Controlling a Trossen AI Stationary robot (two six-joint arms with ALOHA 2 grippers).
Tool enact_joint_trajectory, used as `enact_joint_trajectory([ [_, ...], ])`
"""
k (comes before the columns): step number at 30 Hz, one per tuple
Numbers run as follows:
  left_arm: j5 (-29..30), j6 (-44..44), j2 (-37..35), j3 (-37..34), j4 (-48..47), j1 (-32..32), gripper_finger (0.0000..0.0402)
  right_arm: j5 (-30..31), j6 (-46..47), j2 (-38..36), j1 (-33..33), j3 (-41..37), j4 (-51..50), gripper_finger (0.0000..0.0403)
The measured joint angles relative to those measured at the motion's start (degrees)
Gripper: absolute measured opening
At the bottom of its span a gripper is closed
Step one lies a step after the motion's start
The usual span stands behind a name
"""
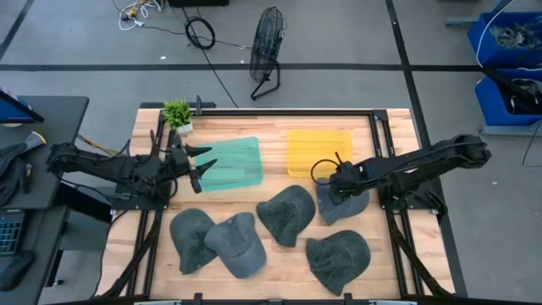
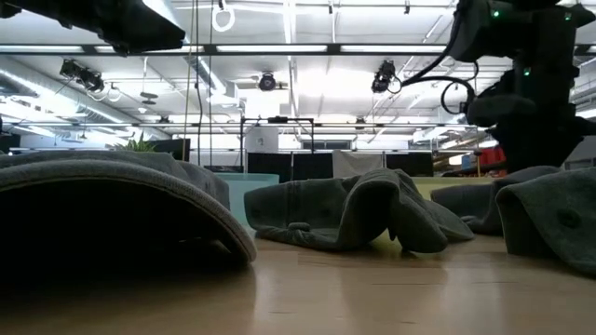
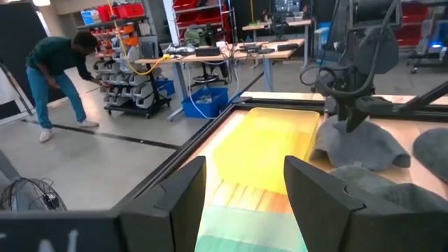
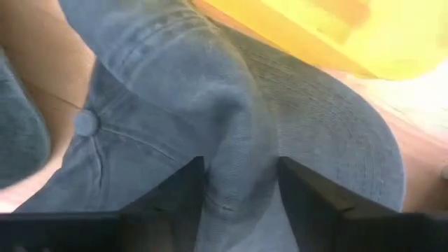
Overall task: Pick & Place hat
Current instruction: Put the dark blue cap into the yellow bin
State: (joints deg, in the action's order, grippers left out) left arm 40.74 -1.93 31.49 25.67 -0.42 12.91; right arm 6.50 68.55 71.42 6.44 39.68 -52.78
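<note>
Several grey caps lie on the wooden table. My right gripper (image 1: 337,191) is down on the cap (image 1: 345,205) nearest the yellow tray (image 1: 319,152), closing on a ridge of its cloth; in the left wrist view this cap (image 3: 364,143) peaks up under the gripper. The cap's brim (image 4: 350,133) lies toward the yellow tray. My left gripper (image 1: 203,165) hovers open over the teal tray (image 1: 233,163), touching nothing. The other caps (image 1: 286,213) (image 1: 237,244) (image 1: 193,240) (image 1: 339,258) rest on the tabletop along the near side. My right gripper is about to pinch a raised fold of the cap's crown (image 4: 238,168) between its two fingers (image 4: 183,196), coming from above and pointing down. The cloth bunches into a ridge between them. The cap's brim and edges (image 3: 329,150) lie on the table.
A small green plant (image 1: 178,113) stands at the table's far left corner. A black frame (image 1: 373,114) runs round the table's edges. A fan (image 1: 268,42) and cables lie on the floor beyond. A person (image 3: 59,70) bends over in the room behind.
</note>
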Motion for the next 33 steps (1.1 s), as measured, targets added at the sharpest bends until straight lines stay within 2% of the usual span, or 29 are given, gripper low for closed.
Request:
enact_joint_trajectory([
  [3,0.0,0.1,0.0,0.0,-1.0,0.0,0.0197,-1.1,0.0,0.7,0.0,0.0,0.0,0.0127],
  [7,0.0,0.5,0.0,0.0,-2.1,0.1,0.0197,-6.5,-0.1,0.6,0.0,0.1,0.1,0.0025],
  [8,0.0,1.3,0.0,0.0,-2.6,0.1,0.0197,-8.5,-0.3,0.4,0.1,0.4,-0.1,0.0014],
  [10,0.0,2.9,0.0,0.0,-2.7,0.1,0.0197,-10.9,-0.3,0.1,0.6,2.2,-0.7,0.0018],
  [15,0.0,4.6,0.0,0.0,-2.9,0.1,0.0197,-8.7,-6.8,-1.0,0.9,12.4,-5.7,0.0007],
  [18,0.0,4.6,0.0,0.0,-2.9,0.1,0.0197,-2.4,-13.3,-1.2,0.9,20.7,-7.9,0.0009],
  [20,0.0,4.7,0.0,0.0,-2.8,0.1,0.0197,5.4,-18.3,-1.2,0.7,25.5,-9.7,0.001],
  [24,0.0,4.7,0.0,0.0,-2.8,0.1,0.0197,32.8,-21.1,-1.3,-1.6,30.9,-15.4,0.0005],
  [26,0.0,4.8,0.0,0.0,-2.8,0.1,0.0197,41.4,-20.9,-1.4,-4.2,31.2,-16.1,0.0005],
  [27,0.0,4.9,0.0,0.0,-2.8,0.1,0.0197,42.5,-20.5,-1.3,-5.9,31.0,-15.8,0.0005],
  [29,0.0,6.1,0.0,0.0,-2.8,0.1,0.0197,41.0,-19.5,-1.2,-9.0,29.2,-13.3,0.0005],
  [33,0.1,7.7,0.0,0.0,-2.9,0.1,0.0197,32.6,-19.9,0.2,-13.1,22.3,-5.1,0.0005],
])
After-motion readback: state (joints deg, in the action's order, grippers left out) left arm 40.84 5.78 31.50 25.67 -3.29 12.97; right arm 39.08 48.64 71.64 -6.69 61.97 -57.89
